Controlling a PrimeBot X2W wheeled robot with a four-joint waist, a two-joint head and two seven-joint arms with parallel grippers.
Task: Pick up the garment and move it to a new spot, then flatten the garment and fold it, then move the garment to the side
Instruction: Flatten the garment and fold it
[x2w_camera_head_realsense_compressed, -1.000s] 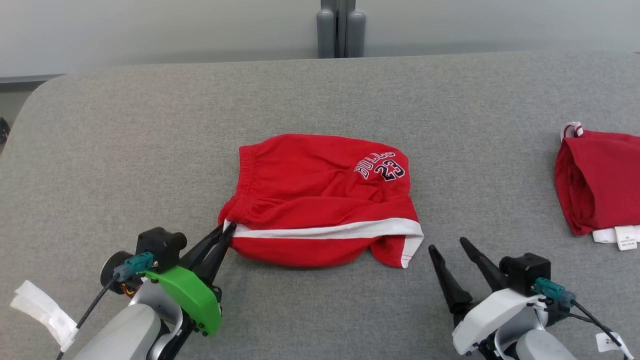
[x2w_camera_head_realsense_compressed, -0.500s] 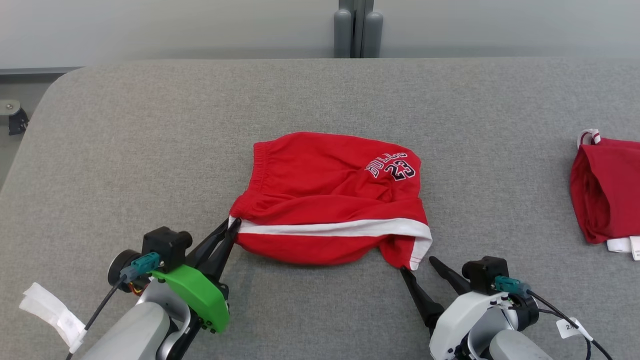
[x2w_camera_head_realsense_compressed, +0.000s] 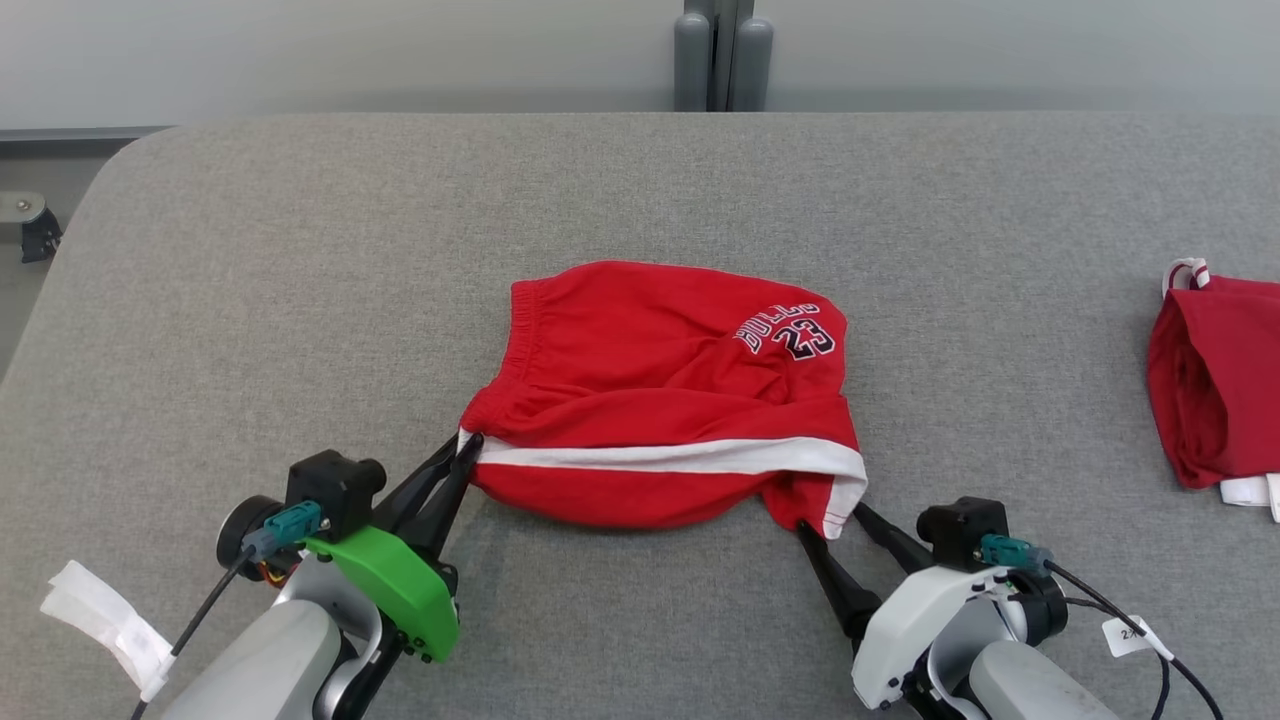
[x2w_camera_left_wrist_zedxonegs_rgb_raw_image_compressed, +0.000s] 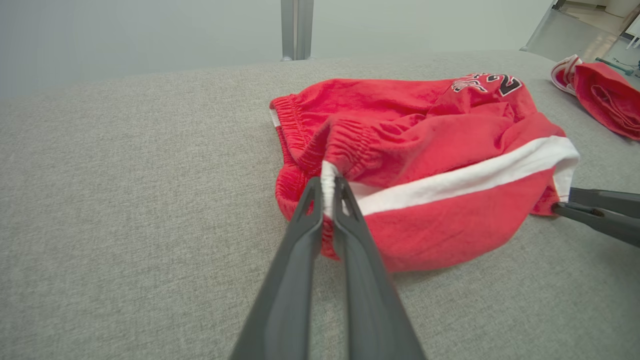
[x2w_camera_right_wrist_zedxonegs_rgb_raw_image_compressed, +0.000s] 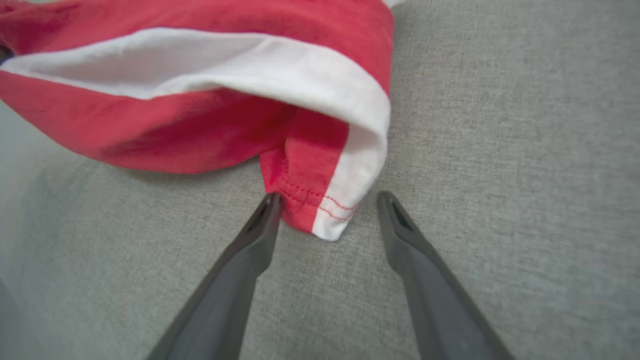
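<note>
Garment (x2w_camera_head_realsense_compressed: 650, 390), waistband corner pinched in left hand (x2w_camera_head_realsense_compressed: 468, 446)

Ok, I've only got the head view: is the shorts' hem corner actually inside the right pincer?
Observer: Yes. The right wrist view shows the right pincer open, with the hem corner of the shorts lying between its tips, unclamped.
Operator: And the left grip?
Observer: The left wrist view shows the left pincer shut on the end of the white stripe, right at the gathered waistband.
</note>
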